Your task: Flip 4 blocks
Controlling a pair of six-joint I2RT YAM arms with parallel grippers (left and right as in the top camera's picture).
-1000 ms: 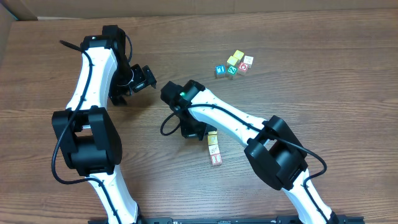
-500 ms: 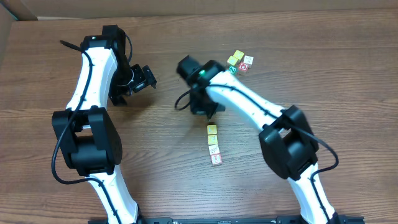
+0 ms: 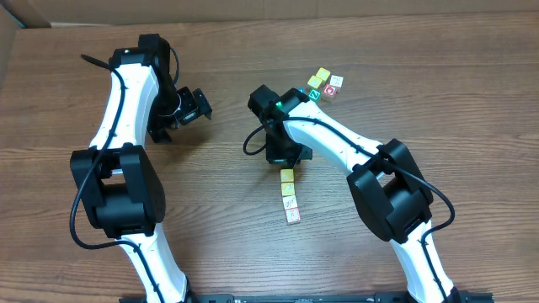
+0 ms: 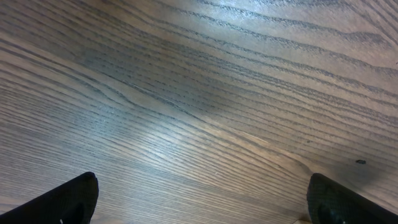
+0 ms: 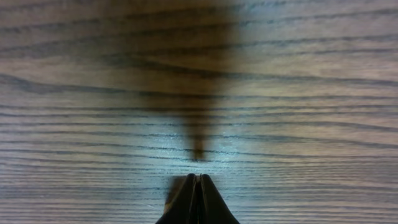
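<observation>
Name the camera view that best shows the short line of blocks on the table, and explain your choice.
The overhead view: the line of blocks lies in full sight on the table, close to the right arm. Neither wrist view catches any block; each looks down on bare wood grain.

White-top cube (image 3: 336, 81), wood tbl (image 3: 472, 126)
</observation>
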